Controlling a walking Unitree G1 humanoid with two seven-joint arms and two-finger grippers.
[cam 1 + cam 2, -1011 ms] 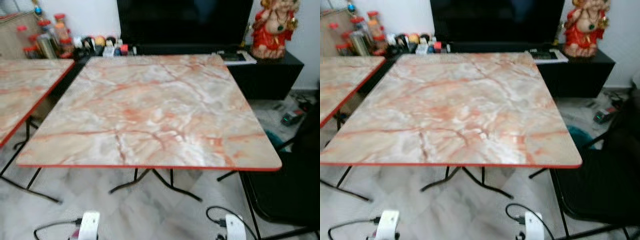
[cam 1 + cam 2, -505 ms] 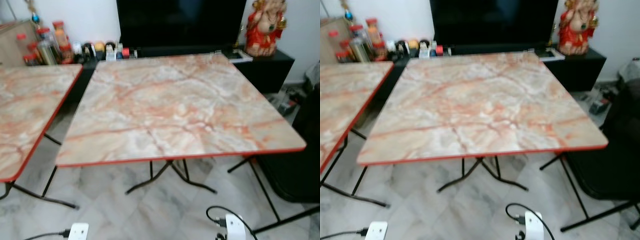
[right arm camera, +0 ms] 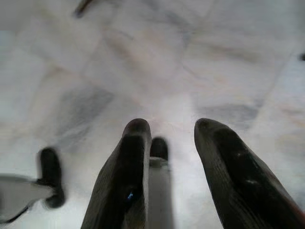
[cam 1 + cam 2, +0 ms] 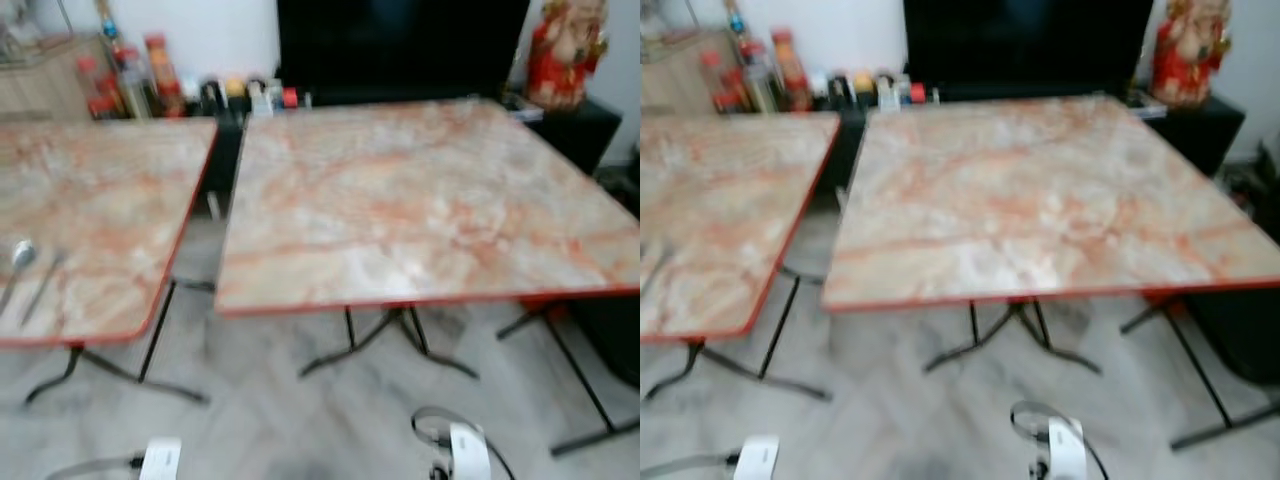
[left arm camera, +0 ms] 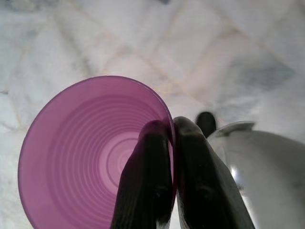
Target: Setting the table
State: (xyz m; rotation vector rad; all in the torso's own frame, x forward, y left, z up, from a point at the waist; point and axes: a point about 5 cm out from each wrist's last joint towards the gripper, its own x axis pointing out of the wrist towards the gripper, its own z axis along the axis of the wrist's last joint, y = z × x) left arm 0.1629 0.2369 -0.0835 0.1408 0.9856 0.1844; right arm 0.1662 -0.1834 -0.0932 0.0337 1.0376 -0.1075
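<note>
Pinching the purple cup's [image 5: 90,152] rim, left gripper [image 5: 172,131] clamped; right gripper [image 3: 171,131] fingers apart.

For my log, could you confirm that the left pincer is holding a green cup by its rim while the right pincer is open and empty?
Not quite: the cup is purple, not green, as the left wrist view shows. The left pincer does pinch its rim, and the right pincer is open and empty above the floor.
</note>
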